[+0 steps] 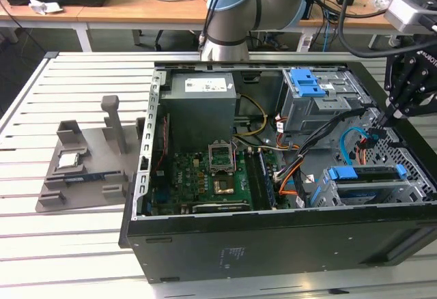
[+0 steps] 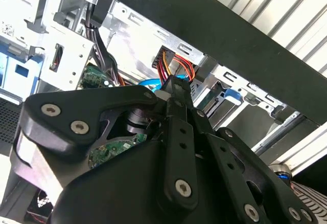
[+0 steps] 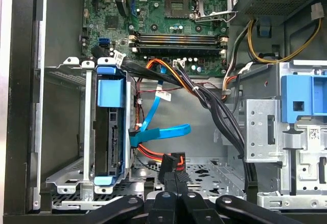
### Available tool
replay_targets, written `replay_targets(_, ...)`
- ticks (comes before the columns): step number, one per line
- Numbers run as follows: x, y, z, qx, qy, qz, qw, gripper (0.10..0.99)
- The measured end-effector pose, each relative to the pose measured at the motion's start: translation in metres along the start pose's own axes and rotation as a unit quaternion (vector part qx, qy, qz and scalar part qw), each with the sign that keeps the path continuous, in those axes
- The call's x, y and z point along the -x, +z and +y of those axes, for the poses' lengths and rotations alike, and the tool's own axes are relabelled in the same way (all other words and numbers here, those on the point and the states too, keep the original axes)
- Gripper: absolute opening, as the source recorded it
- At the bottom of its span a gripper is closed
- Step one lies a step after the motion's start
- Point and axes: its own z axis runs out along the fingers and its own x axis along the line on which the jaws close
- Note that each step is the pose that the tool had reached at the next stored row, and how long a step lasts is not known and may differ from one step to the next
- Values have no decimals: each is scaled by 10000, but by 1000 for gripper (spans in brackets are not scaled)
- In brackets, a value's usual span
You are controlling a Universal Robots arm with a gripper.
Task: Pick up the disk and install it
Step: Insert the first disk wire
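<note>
- The slatted table [image 1: 61,244] carries the open PC case [image 1: 273,251], which lies on its side w/ the motherboard [image 1: 205,176] facing up.
- The robot arm [image 1: 235,12] stands behind the case in the exterior view. Its wrist comes in over the case's end at the exterior view's right.
- The grey metal drive cage [image 1: 326,193] sits in the case corner nearest the camera, on the exterior view's right.
- The disk [image 3: 109,137] stands on edge inside that cage, blue carrier round it. In the exterior view it [image 1: 369,175] shows as a dark strip between the carrier's blue ends. We judge it seated in the slot, and nothing is holding it.
- Handling, as we judge it: stiff, dense for its size, slick metal faces, and it won't like knocks. The best hold is on the carrier's long plastic rails or across the narrow edges, not on the label face or the connector end.
- In the first wrist view the gripper [image 3: 172,177] hangs beside the cage, apart from the disk, over the perforated case floor. Its fingers are pressed together w/ no gap showing.
- A black cable plug [image 3: 171,161] w/ red & orange wires sits right at the fingertips. The angle's tight, so we can't tell whether it's nipped or only touched.
</note>
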Motion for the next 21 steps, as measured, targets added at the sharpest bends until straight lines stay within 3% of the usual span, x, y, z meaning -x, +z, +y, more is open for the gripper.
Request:
replay_targets(4, 1, 0, 1, 0, 0, 0, 10000, 114)
replay_targets(7, 2, 0, 1, 0, 0, 0, 10000, 294)
replay_targets(8, 3, 1, 1, 0, 0, 0, 10000, 294)
replay_targets(9, 3, 0, 1, 0, 0, 0, 10000, 361)
replay_targets(14, 5, 0, 2, 0, 0, 0, 10000, 373)
replay_targets(15, 5, 1, 2, 0, 0, 0, 10000, 435)
replay_targets(21, 13, 4, 4, 0, 0, 0, 10000, 435)
